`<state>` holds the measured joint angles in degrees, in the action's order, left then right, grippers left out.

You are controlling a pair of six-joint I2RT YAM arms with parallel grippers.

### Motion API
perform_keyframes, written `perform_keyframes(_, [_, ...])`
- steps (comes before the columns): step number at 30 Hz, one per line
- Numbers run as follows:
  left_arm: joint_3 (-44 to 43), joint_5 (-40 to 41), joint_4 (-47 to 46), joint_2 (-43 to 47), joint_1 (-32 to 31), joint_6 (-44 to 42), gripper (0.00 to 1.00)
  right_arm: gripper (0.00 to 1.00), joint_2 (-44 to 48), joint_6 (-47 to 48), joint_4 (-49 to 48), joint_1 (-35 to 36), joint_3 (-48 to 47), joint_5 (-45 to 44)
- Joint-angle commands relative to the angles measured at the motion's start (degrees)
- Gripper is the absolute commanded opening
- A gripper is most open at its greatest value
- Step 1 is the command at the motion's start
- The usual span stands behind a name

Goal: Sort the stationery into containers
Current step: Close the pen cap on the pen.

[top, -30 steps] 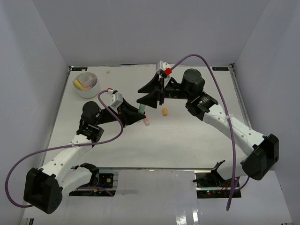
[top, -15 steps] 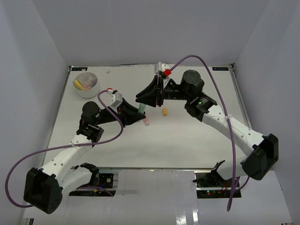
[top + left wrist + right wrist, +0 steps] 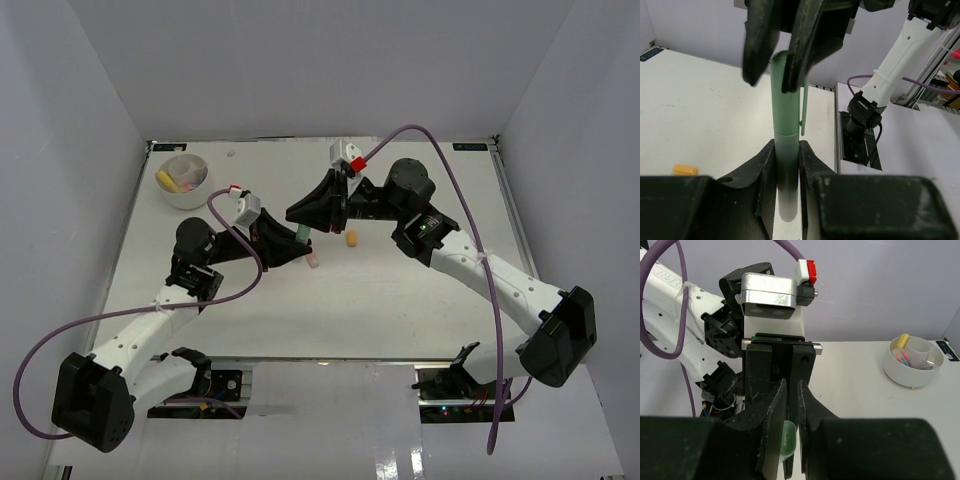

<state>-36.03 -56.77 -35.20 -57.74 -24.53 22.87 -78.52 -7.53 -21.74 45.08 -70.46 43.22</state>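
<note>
Clamping the teal marker [image 3: 786,125], narrow left jaws hold its barrel (right jaws pinch its cap).

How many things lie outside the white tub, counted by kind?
Green marker: 1, gripped by the left pincer and the right pincer
Small orange block: 1, lying loose
Total: 2

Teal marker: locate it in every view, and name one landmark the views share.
Top external: teal marker mid-table, spanning the two gripper tips.
Left wrist: teal marker centre, upright, rising from the left gripper.
Right wrist: teal marker bottom centre, only its rounded end showing.
Shared landmark: right gripper, closed on the marker's far end in all three.
</note>
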Motion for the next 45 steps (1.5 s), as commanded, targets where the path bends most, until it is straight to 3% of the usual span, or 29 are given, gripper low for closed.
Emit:
perform_keyframes(1, [-2.7,1.8,-8.2,0.9,0.1,1.4,0.00,0.21,0.0,0.8,4.7,1.3,3.6,0.6])
perform_keyframes(7, [-4.3,2.5,-8.2,0.8,0.1,1.2,0.00,0.20,-0.1,1.8,6.9,1.5,5.3,-0.4])
perform_keyframes(12, [-5.9,3.1,-8.7,0.7,0.1,0.1,0.00,0.08,0.1,1.9,8.0,1.4,7.6,-1.3])
perform_keyframes(23, [-10.4,3.2,-12.5,-2.2,0.1,0.2,0.00,0.08,-0.7,2.3,11.3,2.3,10.2,-0.2])
perform_keyframes(35, [-16.1,4.6,-8.9,-1.9,0.1,-5.7,0.00,0.08,-0.9,3.9,16.6,2.6,11.3,-0.9])
perform_keyframes(45, [-10.3,1.2,-2.9,-0.4,0.1,-5.4,0.00,0.10,1.6,5.2,15.3,2.6,8.1,-4.1])
